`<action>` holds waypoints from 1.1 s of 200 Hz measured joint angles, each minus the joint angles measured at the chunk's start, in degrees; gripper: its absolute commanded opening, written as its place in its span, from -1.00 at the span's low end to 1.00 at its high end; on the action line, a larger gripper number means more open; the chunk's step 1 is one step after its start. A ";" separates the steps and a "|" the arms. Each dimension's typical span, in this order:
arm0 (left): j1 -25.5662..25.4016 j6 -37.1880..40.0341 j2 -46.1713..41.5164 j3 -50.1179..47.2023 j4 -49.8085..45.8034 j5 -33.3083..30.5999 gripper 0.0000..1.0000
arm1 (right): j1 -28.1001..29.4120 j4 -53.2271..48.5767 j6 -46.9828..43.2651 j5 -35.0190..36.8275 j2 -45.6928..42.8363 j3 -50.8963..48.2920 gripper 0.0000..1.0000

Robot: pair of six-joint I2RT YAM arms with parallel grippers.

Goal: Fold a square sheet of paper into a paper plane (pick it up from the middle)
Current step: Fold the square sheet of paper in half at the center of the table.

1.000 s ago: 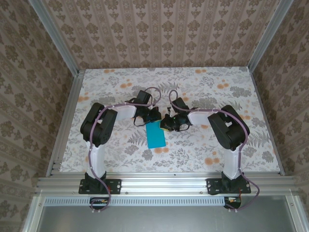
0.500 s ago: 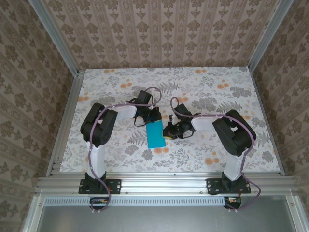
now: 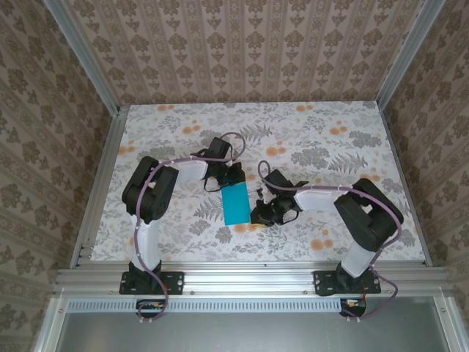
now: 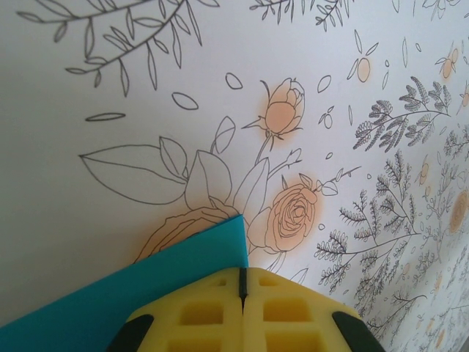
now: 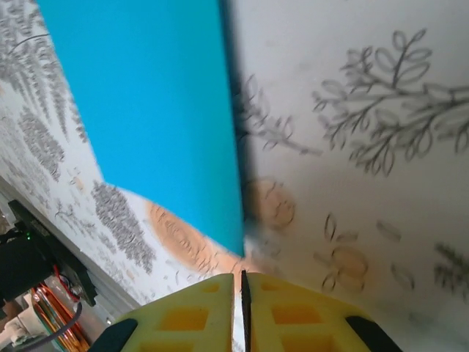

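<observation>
Pads [image 4: 194, 312] of your left gripper [image 4: 242, 282] meet along a thin dark seam: this hand is closed. Its tips sit over one corner of the square sheet of paper [image 4: 110, 301], and you cannot tell whether they press on it or pinch it. On your right gripper [image 5: 239, 282] the yellow pads stand all but together, with a hairline slit between them and nothing in it. The tips hang just beside the sheet's nearer corner, over the bare table [image 3: 337, 147].

From above, the teal sheet appears as a rectangle, longer than wide, flat on the flower-printed table midway between the two arms and towards the near edge. Your left gripper is at the sheet's far end. Your right gripper is beside its right edge, close to the near corner. In the right wrist view a dark shadow runs along that right edge.

Purple cables [image 3: 242, 139] loop over both wrists. An aluminium frame [image 3: 242, 277] borders the table, with patterned walls [image 3: 242, 51] behind it and at both sides.
</observation>
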 measured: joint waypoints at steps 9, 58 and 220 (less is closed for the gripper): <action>0.00 0.00 -0.04 0.00 0.00 0.02 -0.95 | -0.13 -0.31 -0.02 0.63 -1.46 0.42 -0.71; -0.39 -0.68 -0.31 0.02 0.04 -0.11 -0.92 | -1.90 3.74 0.57 4.48 3.28 8.00 -0.74; -1.88 -2.56 -0.31 -0.55 0.59 1.18 -0.81 | -2.47 6.05 1.25 4.20 9.94 8.28 -0.78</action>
